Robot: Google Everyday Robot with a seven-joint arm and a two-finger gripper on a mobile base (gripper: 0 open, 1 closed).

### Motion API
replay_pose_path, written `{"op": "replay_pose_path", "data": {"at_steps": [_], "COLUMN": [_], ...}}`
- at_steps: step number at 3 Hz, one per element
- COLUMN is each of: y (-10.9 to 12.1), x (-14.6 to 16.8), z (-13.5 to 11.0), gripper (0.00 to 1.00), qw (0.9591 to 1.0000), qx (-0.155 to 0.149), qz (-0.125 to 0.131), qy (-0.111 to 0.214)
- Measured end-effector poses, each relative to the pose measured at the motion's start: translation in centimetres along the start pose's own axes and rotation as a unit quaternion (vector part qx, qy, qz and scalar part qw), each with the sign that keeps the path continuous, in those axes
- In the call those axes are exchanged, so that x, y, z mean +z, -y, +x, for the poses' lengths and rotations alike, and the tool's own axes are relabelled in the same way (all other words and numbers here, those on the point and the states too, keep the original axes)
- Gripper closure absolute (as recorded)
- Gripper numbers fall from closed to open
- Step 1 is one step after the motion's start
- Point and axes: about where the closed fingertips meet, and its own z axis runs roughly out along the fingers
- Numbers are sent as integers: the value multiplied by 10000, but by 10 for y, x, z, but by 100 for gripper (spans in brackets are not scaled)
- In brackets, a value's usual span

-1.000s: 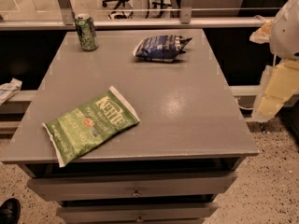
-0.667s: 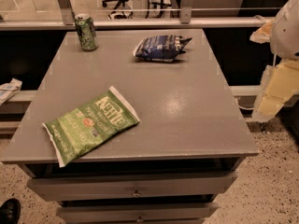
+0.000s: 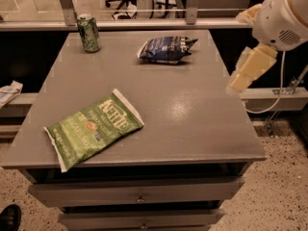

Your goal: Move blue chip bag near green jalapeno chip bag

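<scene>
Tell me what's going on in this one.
A one-armed robot is set to move the blue chip bag next to the green jalapeno chip bag, but neither is held yet. Its tool hangs off the right edge of the table, touching neither bag. The blue bag lies at the far side, the green one near the front left corner, well apart. A green soda can stands at the far left.

The claw sits farther left than a second ago, its pale tip now just beside the table's right edge.
</scene>
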Motion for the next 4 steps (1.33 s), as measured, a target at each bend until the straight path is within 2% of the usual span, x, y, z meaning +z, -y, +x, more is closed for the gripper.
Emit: {"op": "replay_pose_path", "data": {"at_steps": [1, 2, 3, 4], "y": [60, 57, 67, 84], "x": [32, 32, 47, 81], "z": [-44, -44, -49, -52], "gripper": [0, 0, 0, 0], "qw": [9934, 9939, 9907, 9873], "qx": [48, 39, 212, 484], "qz": [677, 634, 656, 677], "qy": [920, 901, 1177, 1353]}}
